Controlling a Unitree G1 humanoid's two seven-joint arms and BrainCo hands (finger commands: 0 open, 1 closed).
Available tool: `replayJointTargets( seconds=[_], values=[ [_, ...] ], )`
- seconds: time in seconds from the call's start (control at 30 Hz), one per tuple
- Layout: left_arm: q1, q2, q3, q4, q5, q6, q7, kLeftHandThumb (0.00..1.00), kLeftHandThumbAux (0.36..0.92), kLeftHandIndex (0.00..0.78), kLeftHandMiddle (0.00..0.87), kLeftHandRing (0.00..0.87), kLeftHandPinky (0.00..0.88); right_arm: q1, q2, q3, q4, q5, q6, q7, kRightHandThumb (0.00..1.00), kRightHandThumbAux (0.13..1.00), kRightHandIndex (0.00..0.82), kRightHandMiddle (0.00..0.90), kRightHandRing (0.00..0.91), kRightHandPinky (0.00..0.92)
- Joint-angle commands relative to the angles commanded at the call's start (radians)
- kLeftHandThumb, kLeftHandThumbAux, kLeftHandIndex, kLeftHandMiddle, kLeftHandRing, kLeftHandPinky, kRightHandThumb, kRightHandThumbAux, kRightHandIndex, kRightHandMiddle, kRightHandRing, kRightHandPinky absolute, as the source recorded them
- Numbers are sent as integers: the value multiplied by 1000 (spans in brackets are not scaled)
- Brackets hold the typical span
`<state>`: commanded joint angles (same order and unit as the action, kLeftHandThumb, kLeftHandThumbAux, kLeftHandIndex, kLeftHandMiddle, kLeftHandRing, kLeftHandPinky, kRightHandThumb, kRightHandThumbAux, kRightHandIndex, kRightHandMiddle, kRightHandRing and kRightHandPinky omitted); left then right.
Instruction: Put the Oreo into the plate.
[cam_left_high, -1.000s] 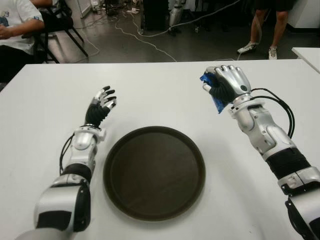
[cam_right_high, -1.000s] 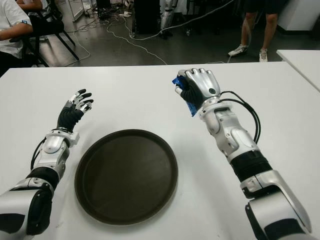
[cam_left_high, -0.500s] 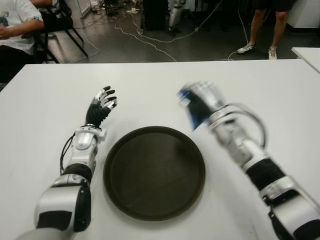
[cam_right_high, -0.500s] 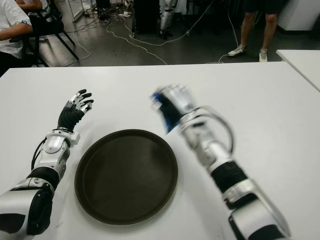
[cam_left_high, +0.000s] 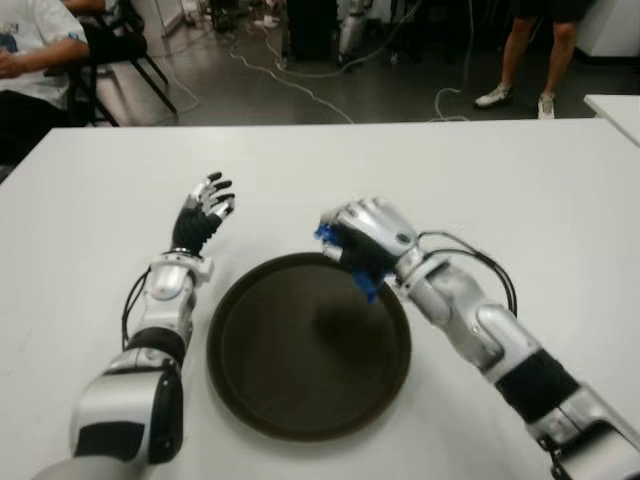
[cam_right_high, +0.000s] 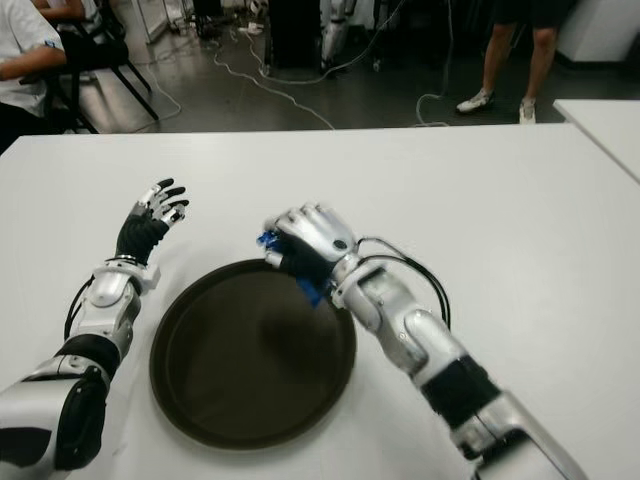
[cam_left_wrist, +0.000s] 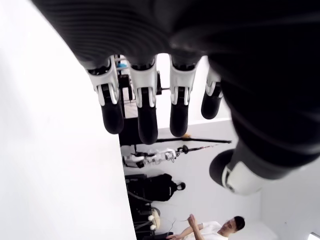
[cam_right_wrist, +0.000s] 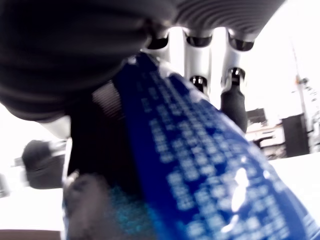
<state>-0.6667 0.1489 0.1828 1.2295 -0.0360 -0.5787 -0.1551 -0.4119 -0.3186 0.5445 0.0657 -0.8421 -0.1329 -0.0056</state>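
My right hand (cam_left_high: 362, 243) is shut on the blue Oreo packet (cam_left_high: 365, 283), whose ends stick out of the fist. It hovers over the far right rim of the round dark brown plate (cam_left_high: 270, 390), which lies on the white table (cam_left_high: 90, 210). In the right wrist view the blue wrapper with white print (cam_right_wrist: 200, 185) fills the picture, with the fingers (cam_right_wrist: 200, 55) curled around it. My left hand (cam_left_high: 203, 212) shows left of the plate, fingers (cam_left_wrist: 142, 107) spread and holding nothing.
Beyond the table's far edge lie cables on the floor (cam_left_high: 300, 80). A seated person (cam_left_high: 30, 60) is at the far left, and a standing person's legs (cam_left_high: 520, 50) are at the far right. Another white table corner (cam_left_high: 615, 105) shows at right.
My right hand has swung left and toward me with the Oreo packet, from the far right of the table to over the plate's far right rim. The left hand has not moved.
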Motion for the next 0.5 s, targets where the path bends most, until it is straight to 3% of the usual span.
replayJointTargets(
  seconds=[0.5],
  values=[
    [-3, 2, -9, 2, 13, 9, 17, 211, 690, 105, 178, 163, 157, 24, 2, 0, -42, 4, -56, 58, 692, 729, 424, 718, 740, 735]
  ],
)
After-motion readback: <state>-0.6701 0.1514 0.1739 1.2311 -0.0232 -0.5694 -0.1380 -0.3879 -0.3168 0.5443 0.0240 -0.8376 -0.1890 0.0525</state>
